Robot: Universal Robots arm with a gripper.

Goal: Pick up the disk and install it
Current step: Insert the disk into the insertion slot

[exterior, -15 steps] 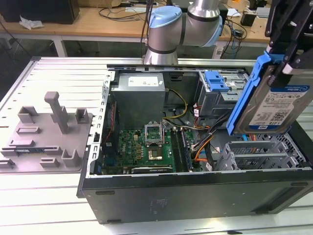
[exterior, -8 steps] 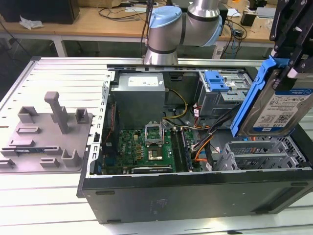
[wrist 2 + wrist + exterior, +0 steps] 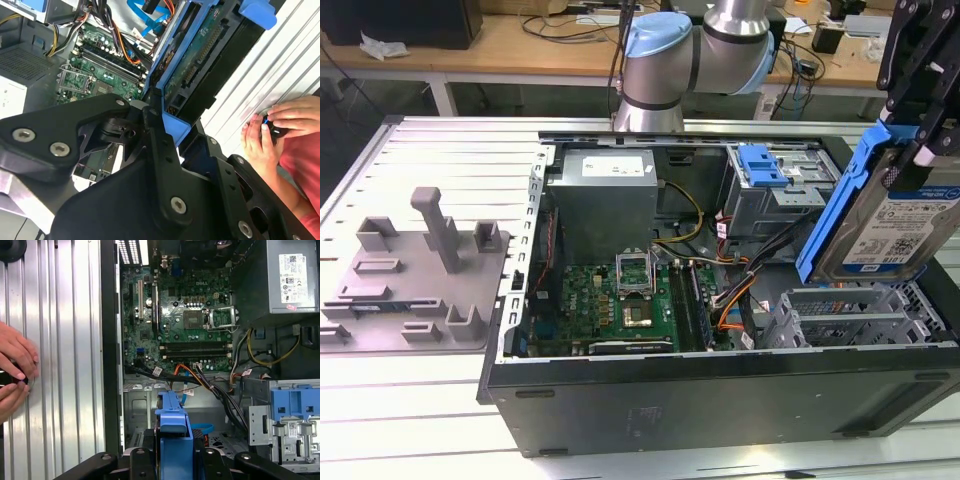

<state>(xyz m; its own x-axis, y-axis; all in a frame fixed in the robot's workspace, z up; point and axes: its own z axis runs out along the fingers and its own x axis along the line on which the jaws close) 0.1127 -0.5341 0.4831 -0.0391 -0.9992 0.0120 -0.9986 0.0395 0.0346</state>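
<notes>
The black end effector (image 3: 912,140) is clamped on the disk (image 3: 880,215) and holds it on edge, tilted, in the air. The disk's white-and-blue barcode label faces outward, and its print cannot be made out. A blue carrier frames the disk.

Directly beneath the end effector is the grey drive cage (image 3: 850,320) of an open computer case (image 3: 720,400) on the ribbed table (image 3: 440,160). Farther off lie the green motherboard (image 3: 620,300) and a white-labelled power supply (image 3: 605,205).

In the second wrist view, a person's hands (image 3: 272,130) rest on the table beside the case.
</notes>
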